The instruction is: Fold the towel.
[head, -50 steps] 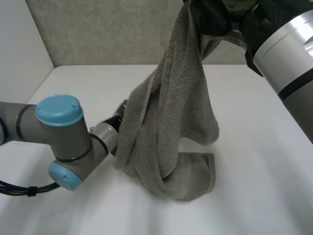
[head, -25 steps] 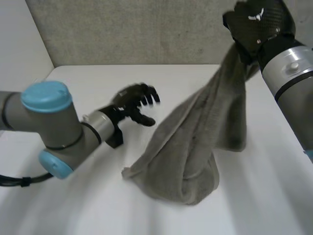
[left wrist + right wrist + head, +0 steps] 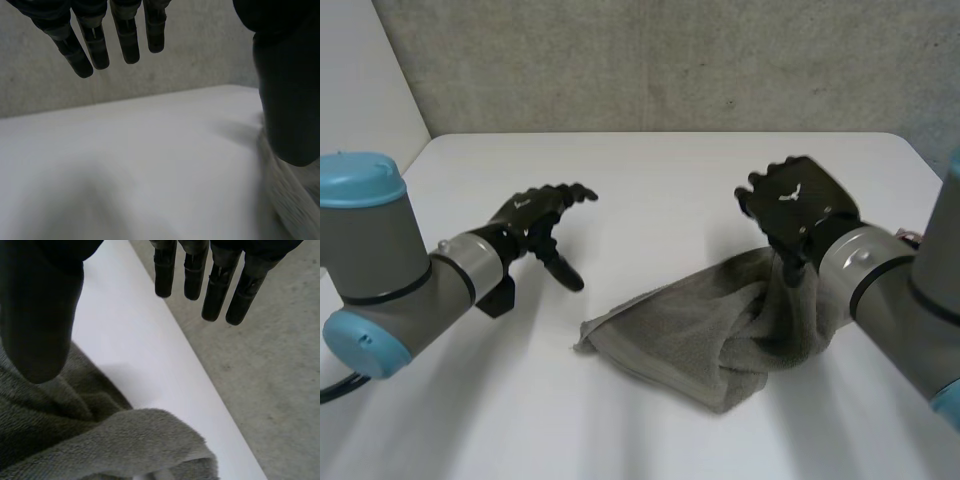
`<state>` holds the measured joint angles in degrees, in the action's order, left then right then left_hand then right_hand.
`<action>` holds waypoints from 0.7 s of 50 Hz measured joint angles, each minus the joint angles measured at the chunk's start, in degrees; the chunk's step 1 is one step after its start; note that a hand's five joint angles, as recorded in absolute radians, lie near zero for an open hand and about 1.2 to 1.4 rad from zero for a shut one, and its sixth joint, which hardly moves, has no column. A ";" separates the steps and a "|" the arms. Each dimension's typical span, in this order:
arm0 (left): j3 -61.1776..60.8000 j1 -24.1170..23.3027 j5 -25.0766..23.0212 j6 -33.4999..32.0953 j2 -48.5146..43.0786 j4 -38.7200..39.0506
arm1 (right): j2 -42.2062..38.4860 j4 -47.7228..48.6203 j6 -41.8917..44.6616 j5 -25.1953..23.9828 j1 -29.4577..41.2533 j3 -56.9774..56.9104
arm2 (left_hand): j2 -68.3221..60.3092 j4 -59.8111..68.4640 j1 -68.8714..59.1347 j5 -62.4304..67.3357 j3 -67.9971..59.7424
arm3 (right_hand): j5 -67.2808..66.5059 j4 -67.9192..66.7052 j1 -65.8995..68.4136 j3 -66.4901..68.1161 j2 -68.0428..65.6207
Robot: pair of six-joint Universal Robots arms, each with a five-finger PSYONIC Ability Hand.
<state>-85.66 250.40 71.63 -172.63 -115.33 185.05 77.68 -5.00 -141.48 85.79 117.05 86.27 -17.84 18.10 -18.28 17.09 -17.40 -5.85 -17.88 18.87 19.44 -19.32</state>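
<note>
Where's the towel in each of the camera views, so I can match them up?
Head view: the towel lies crumpled on the white table, one end beneath the right hand.
Left wrist view: a towel edge lies beside the thumb of the left hand.
Right wrist view: the towel is bunched under the right hand's thumb.
Shared landmark: the white table under the towel.

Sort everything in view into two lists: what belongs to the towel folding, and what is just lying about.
Belongs to the job:
grey towel, lying crumpled
left robot hand, open, apart from the towel
right robot hand, open, over the towel's bunched end

Not part of the job:
white table, which only bears the towel
grey wall behind it
</note>
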 measured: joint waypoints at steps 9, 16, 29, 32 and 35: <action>-5.39 -2.07 1.21 -3.73 1.13 -2.10 | 1.86 -2.04 -3.17 -0.35 -4.46 -6.26 | -1.94 1.16 -1.17 3.14 -2.52 | 0.51 0.74 -1.59 -0.51 0.61; -6.80 -5.82 6.43 -5.40 1.05 -3.38 | -5.03 -2.53 -3.51 -1.93 -6.19 -11.72 | -2.26 1.88 -1.81 3.55 -2.96 | 0.42 0.74 -1.55 -0.51 0.61; -5.87 -10.13 13.80 -5.48 -0.80 -2.90 | -23.61 -2.35 0.96 -3.28 -7.74 -22.34 | -5.09 4.95 -4.68 6.37 -5.83 | -4.96 -1.87 1.30 -0.14 0.22; -4.95 -10.39 13.81 -5.50 -2.10 -2.50 | -26.36 -2.28 3.19 -3.00 -8.36 -23.54 | -11.72 11.83 -11.44 12.56 -12.31 | -7.02 -4.01 3.09 1.22 -1.24; -3.61 -10.56 13.72 -5.54 -3.92 -2.16 | -28.84 -2.24 5.96 -2.41 -8.82 -24.41 | -25.59 26.08 -25.54 26.49 -26.32 | -16.20 -13.61 12.75 11.44 -12.41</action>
<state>-89.27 239.84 85.35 -178.17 -119.25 182.89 48.84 -7.24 -135.52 83.38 108.23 61.86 -43.43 44.18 -43.82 43.58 -43.71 -22.05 -31.49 31.62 30.88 -31.72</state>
